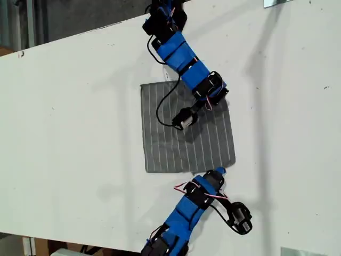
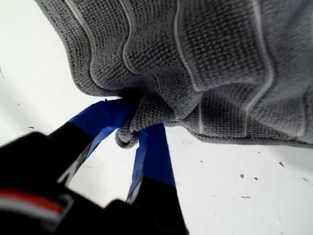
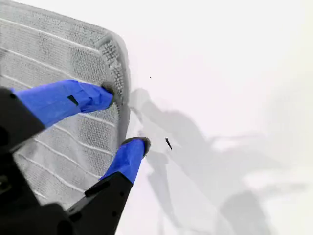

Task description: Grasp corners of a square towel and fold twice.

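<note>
towel (image 1: 186,130) flat on white table (image 1: 80,133), first pincer (image 2: 138,128) pinching its edge, second pincer (image 3: 128,115) spread astride a corner (image 3: 111,49)

Towel (image 1: 186,130) flat on table (image 1: 69,160), between two arms; pincer (image 2: 139,128) apparently at towel edge.

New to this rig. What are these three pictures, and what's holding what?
Two blue robots work on a white table: one arm at the exterior view's top, another arm at its bottom. That view looks down on a grey striped towel spread between them. The other pictures come from cameras on each hand. My first hand is shut on a bunched bit of towel edge. My second hand is open, straddling the edge near a rounded corner.
</note>
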You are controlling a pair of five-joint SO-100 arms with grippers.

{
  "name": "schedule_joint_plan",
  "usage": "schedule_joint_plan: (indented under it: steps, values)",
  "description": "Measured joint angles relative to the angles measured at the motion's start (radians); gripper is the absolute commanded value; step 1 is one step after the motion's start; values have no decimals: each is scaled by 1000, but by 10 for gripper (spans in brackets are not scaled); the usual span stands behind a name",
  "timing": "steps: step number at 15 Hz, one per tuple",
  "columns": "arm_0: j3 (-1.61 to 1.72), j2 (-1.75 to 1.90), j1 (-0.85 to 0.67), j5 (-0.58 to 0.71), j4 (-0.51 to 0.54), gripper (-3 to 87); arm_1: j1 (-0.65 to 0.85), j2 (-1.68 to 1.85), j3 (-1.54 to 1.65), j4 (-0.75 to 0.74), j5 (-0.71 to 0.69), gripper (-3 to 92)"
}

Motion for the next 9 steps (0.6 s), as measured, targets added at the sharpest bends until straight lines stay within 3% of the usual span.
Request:
schedule_joint_plan:
  steps: [5,9]
  values:
    - [-189,-110,9,75,-3,212,0,-8,-5,0,0,-1]
    - [-224,-124,9,163,-97,226,0,-17,-11,0,-2,-1]
